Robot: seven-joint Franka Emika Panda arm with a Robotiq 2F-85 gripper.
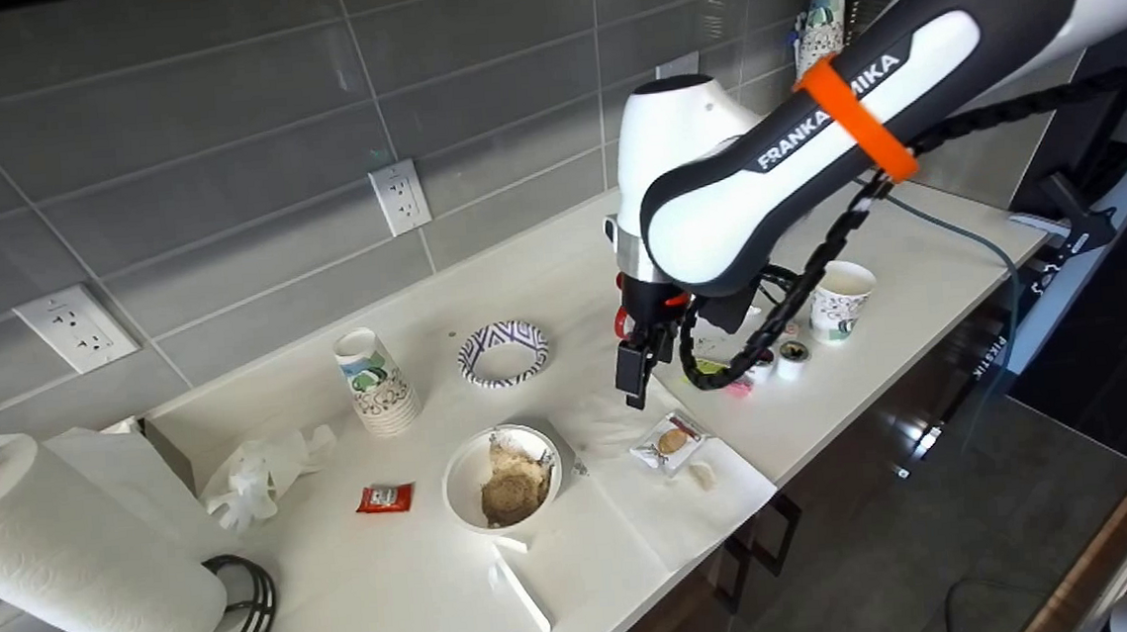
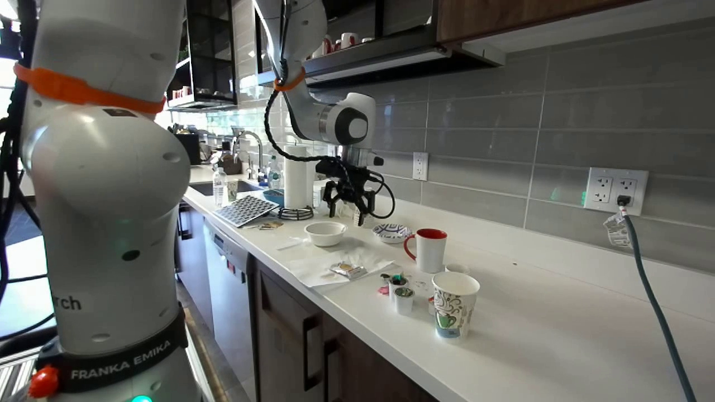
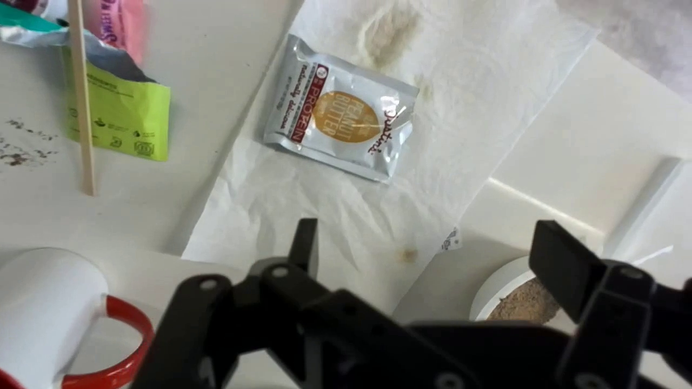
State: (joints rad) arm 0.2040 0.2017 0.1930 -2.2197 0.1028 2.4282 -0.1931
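Observation:
My gripper [image 3: 430,243] is open, with nothing between its fingers. It hangs above the white counter in both exterior views [image 1: 634,380] [image 2: 346,212]. In the wrist view a silver peanut butter packet [image 3: 346,113] lies on crumpled white paper [image 3: 313,200], ahead of the fingers. The packet also shows in both exterior views [image 1: 670,442] [image 2: 347,270]. A white bowl [image 3: 486,300] with brown powder is partly hidden behind one finger; it shows whole in an exterior view [image 1: 460,497]. A white mug with a red handle [image 3: 43,313] stands at the wrist view's lower left.
A patterned bowl [image 1: 473,362] and stacked paper cups [image 1: 376,394] stand near the tiled wall. A paper cup [image 2: 453,307] and coffee pods [image 2: 403,301] stand near the mug. A green packet [image 3: 119,119] lies under a wooden stick [image 3: 81,108]. A paper towel roll [image 1: 94,557] stands farther along.

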